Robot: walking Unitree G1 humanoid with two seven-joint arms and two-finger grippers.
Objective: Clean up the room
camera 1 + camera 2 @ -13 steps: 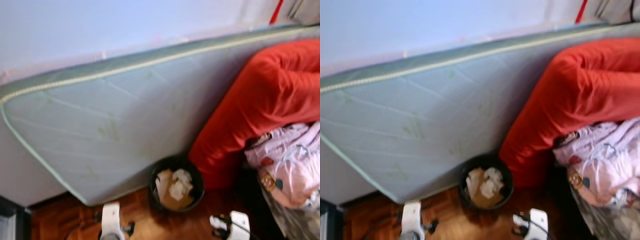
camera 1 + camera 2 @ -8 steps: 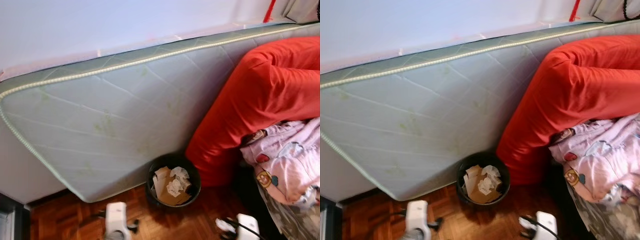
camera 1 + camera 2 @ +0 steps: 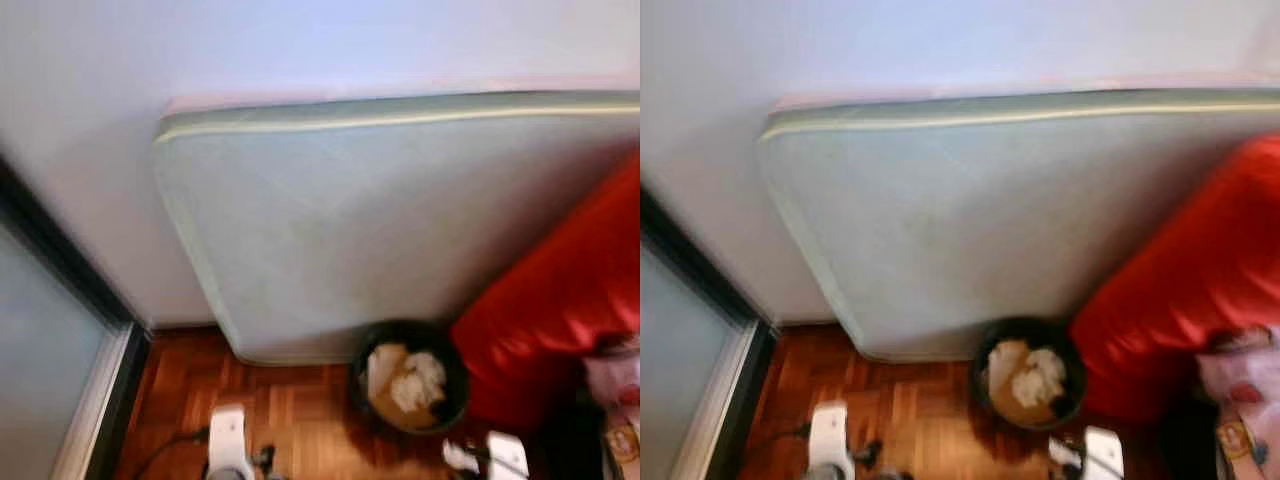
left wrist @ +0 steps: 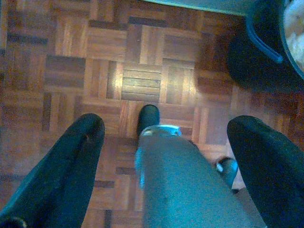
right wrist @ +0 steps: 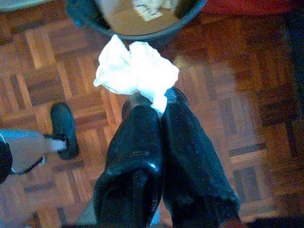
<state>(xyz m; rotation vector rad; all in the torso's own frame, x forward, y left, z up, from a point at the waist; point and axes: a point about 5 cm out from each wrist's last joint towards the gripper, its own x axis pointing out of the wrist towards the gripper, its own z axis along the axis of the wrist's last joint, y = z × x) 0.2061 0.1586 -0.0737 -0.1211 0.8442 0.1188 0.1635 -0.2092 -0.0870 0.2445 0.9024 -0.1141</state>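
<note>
One mattress [image 3: 400, 220] is leaned on its long edge against the far wall [image 3: 90, 120]; its left corner is seen rounded and its lower edge meets the parquet floor [image 3: 290, 410]. A dark door frame [image 3: 70, 270] closes the scene on the left. One red bedding mass [image 3: 560, 310] closes it on the right. Between them a strip of open floor is left, and one black bin [image 3: 408, 375] is placed at its far right, touching the mattress and the red mass. Paper and card are seen inside it.

One crumpled white tissue [image 5: 135, 71] is pinched by the right gripper [image 5: 154, 102], whose fingers are pressed together, just on the near side of the bin. The left gripper [image 4: 166, 137] is held wide over bare floor, with nothing between its two fingers [image 4: 71, 161].
</note>
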